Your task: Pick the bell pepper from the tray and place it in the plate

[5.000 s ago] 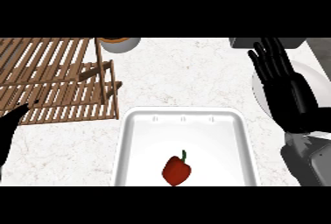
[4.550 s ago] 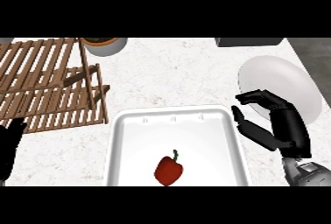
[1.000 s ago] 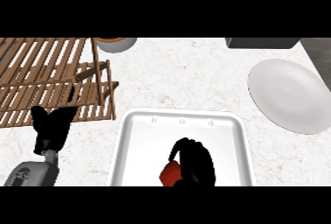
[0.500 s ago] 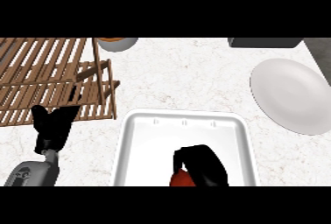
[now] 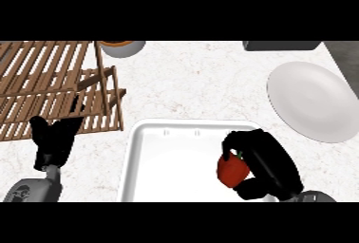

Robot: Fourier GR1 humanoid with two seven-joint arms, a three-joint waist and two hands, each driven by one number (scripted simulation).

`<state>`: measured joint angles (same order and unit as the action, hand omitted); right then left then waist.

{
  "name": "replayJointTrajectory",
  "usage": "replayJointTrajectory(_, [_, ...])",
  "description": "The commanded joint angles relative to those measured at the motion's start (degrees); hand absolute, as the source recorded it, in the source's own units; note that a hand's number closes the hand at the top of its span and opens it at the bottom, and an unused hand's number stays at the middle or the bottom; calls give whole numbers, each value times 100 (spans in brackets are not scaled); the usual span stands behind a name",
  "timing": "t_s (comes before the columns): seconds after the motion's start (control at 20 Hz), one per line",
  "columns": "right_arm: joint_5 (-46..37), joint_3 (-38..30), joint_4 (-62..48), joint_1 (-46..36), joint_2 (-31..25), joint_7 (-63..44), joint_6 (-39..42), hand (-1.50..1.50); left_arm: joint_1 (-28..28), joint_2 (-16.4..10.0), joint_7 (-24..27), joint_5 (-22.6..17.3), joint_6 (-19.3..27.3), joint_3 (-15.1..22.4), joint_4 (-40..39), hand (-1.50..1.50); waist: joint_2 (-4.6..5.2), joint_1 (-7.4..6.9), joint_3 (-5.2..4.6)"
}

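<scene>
The red bell pepper (image 5: 230, 172) is over the right part of the white tray (image 5: 151, 166), held in my right hand (image 5: 265, 163), whose fingers and thumb curl round it. I cannot tell whether the pepper still touches the tray floor. The white plate (image 5: 312, 100) lies on the counter to the upper right of the tray, apart from the hand. My left hand (image 5: 54, 140) rests open at the lower left, fingers up, left of the tray and in front of the wooden rack.
A wooden slatted rack (image 5: 52, 85) fills the upper left. A small bowl (image 5: 120, 46) stands at the back edge behind it. A dark box (image 5: 280, 45) sits at the back right. Bare marble counter (image 5: 196, 85) lies between tray, rack and plate.
Since five seconds ago my right hand came down from near the plate into the tray and closed round the pepper. In the last half second hand and pepper shifted right and slightly up.
</scene>
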<state>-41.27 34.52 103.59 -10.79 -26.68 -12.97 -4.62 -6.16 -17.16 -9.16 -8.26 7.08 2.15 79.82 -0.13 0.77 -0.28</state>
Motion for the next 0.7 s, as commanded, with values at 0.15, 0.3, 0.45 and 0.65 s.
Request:
replayJointTrajectory(0.15, [-134,-1336,812,397,-341,-22,-1032,150,-547,-16,53,40,43,-160,-179,0,0,141,30])
replayJointTrajectory(0.3, [319,-1863,249,496,-161,347,-1257,150,-322,292,432,220,10,110,-407,0,28,2,31])
replayJointTrajectory(0.45, [968,-2517,420,278,-295,82,-743,150,-551,70,140,83,-157,-100,-331,0,18,-28,28])
replayJointTrajectory(0.65, [1676,-3213,-850,55,-280,808,-754,150,-350,42,113,30,-273,-106,-53,0,31,-99,32])
